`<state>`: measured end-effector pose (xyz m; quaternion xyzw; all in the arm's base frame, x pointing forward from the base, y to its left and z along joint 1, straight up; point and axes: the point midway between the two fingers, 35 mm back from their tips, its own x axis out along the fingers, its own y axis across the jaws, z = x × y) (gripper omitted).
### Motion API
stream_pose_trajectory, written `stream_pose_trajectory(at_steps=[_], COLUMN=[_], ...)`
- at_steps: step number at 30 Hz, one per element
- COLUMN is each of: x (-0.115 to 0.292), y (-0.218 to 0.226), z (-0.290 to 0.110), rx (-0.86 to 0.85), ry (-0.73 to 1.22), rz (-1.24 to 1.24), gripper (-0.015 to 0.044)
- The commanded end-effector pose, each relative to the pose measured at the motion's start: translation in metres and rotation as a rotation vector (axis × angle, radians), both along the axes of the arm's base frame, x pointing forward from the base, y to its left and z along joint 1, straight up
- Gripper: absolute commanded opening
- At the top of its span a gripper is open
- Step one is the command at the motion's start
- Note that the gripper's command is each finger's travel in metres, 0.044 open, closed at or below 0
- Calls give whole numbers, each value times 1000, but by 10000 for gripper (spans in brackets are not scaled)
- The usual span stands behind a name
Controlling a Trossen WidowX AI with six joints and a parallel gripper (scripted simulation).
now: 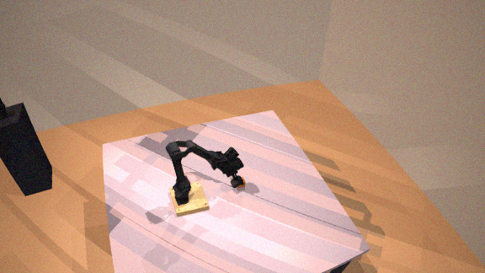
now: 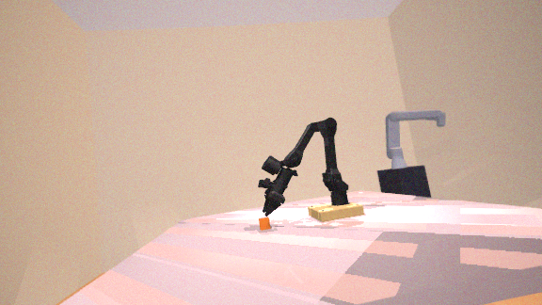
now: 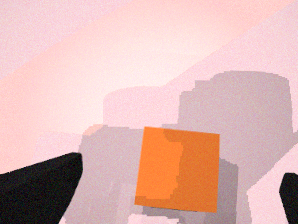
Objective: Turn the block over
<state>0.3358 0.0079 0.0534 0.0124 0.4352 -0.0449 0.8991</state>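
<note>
A small orange block (image 1: 242, 185) (image 2: 264, 224) (image 3: 178, 169) rests on the pink striped table (image 1: 269, 211) (image 2: 292, 254) (image 3: 100, 43). In the wrist view its upper face is plain orange and no mark shows. My gripper (image 1: 236, 180) (image 2: 271, 210) (image 3: 182, 175) is open and points down just above the block. Its two dark fingers stand wide on either side of the block in the wrist view, apart from it.
The arm's tan base plate (image 1: 189, 199) (image 2: 336, 211) sits on the table behind the block. A dark box (image 1: 21, 152) (image 2: 405, 181) with a grey pipe (image 2: 409, 123) stands off the table. The table edges fall off to the orange floor (image 1: 379, 139).
</note>
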Motion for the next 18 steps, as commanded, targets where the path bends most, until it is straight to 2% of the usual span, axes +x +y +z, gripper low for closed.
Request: stream_pose_trajectory(at_steps=[1,8,18], x=[-14,-11,16], y=[0,0,-1], z=[34,35,50], rx=[24,25,50], ry=[81,104,444], rz=[-7,-7,-6], gripper=[440,440,440])
